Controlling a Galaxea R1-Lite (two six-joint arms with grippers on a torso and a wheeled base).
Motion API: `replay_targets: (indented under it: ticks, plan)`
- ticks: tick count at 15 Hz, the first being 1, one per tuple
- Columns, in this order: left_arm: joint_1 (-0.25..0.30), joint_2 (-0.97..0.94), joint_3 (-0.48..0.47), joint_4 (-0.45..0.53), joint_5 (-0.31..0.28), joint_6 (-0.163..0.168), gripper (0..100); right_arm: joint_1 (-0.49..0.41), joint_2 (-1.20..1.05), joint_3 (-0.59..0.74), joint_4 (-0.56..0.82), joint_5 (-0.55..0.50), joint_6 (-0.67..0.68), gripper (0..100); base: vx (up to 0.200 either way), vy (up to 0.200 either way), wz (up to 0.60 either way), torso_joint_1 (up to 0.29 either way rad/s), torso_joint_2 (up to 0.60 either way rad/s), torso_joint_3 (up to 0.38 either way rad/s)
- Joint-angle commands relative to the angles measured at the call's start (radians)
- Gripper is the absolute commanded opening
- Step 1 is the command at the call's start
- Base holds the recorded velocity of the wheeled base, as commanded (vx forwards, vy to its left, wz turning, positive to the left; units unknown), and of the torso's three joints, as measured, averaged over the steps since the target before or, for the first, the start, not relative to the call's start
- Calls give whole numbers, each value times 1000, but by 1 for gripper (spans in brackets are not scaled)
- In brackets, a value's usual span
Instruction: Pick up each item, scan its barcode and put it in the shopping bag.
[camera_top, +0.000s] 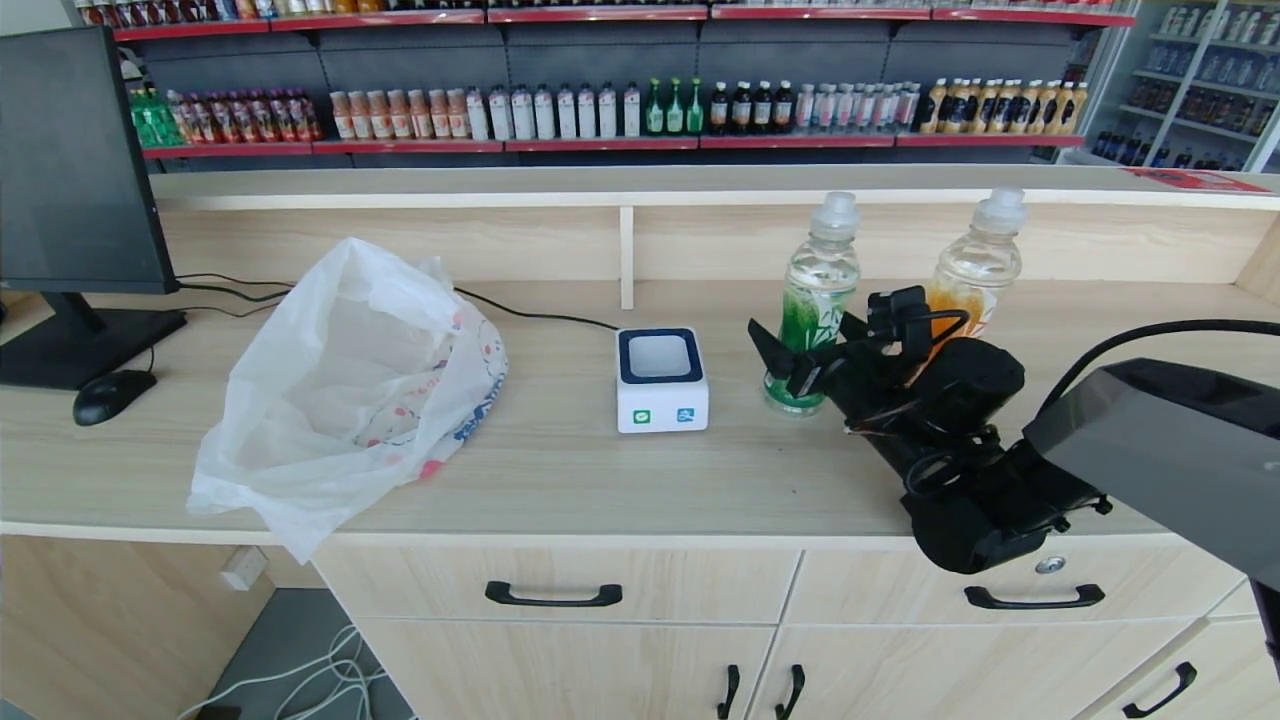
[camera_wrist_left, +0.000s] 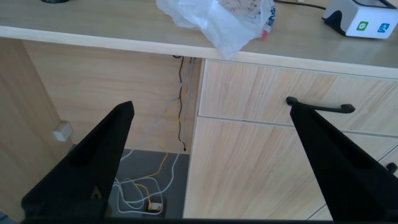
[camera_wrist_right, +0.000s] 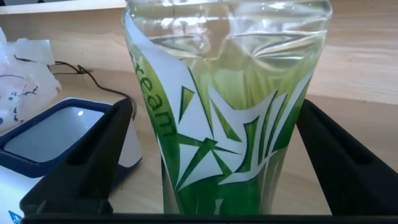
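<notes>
Right gripper (camera_top: 785, 360) jaws spread, straddling green bottle (camera_top: 822, 275), not yet gripping; should be closing squarely on labelled mid-body, keeping bottle upright; left gripper (camera_wrist_left: 211, 106) jaws hanging spread

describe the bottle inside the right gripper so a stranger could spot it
On the wooden counter, look right of the small white scanner box, where two clear bottles stand. It is the left one, the green-labelled bottle, with the right gripper open around its lower part; the neighbouring bottle carries an orange label.
</notes>
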Motion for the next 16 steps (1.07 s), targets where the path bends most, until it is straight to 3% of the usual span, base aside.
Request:
replay_targets:
  ticks: [1, 9, 10, 16]
  plan:
    - [0, 1, 0, -1, 0, -2, 100, -3, 8, -15, -1, 19, 0, 100, 0, 0, 0, 0, 0, 0]
    - [0, 1, 0, -1, 0, -2, 100, -10, 12, -33, -1, 50, 2, 100, 0, 0, 0, 0, 0, 0]
    - [0, 1, 0, -1, 0, -2, 100, -10, 12, -33, -1, 50, 2, 0, 0, 0, 0, 0, 0, 0]
    - [0, 0, 0, -1, 0, -2, 100, -10, 12, -33, -1, 53, 3, 0, 0, 0, 0, 0, 0, 0]
